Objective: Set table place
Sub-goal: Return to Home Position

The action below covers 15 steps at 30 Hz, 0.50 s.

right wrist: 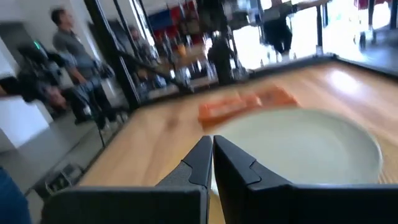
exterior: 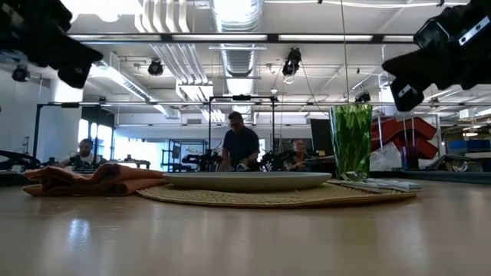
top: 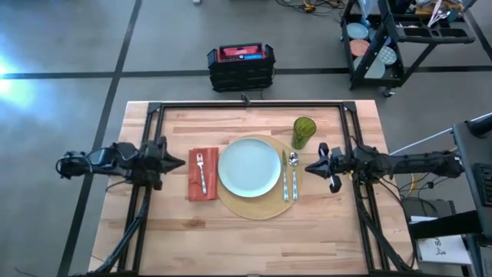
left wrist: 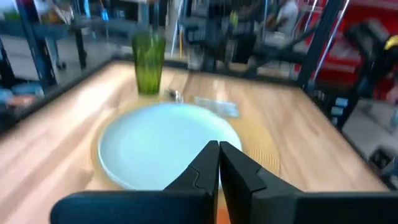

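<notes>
Setting looks done: plate (top: 248, 167) on mat (top: 257, 209) mid-bench (top: 192, 246). Fork (top: 201, 173) on napkin (top: 194, 188) left-edge side. Knife (top: 285, 185) + spoon (top: 294, 163) right-edge side, cup (top: 304, 132) nearer far edge. L claw (top: 181, 161) & R claw (top: 307, 167) pinched closed, empty, flanking the mat. Only homing remains, I'd say.

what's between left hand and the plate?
High view: the orange napkin with the fork on it, between left hand and plate.

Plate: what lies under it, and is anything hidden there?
The plate rests on the round tan placemat, whose edge shows past it. The placemat's middle is covered, so anything between them cannot be seen.
</notes>
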{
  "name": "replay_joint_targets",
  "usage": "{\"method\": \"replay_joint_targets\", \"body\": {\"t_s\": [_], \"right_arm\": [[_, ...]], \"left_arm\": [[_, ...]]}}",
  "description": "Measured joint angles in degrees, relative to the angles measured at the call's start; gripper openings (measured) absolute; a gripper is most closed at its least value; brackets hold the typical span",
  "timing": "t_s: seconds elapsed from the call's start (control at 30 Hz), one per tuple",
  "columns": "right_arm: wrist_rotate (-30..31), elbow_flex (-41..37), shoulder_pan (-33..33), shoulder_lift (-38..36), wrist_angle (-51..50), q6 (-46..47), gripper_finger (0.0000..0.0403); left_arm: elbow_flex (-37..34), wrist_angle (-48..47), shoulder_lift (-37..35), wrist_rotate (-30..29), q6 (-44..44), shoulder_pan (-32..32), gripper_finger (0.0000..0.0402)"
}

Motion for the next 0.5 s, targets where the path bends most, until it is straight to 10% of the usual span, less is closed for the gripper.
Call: {"method": "replay_joint_targets", "body": {"t_s": [0.3, 0.5], "right_arm": [[10.02, 0.83, -0.07, -8.91, -21.85, -3.65, 0.0], [4.46, 0.83, -0.04, -11.22, -21.16, -2.08, 0.0]], "left_arm": [[-2.21, 2.93, 3.69, 2.17, -1.34, -0.05, 0.0], [-7.12, 11.63, 9.12, 3.68, -0.79, -0.05, 0.0]]}}
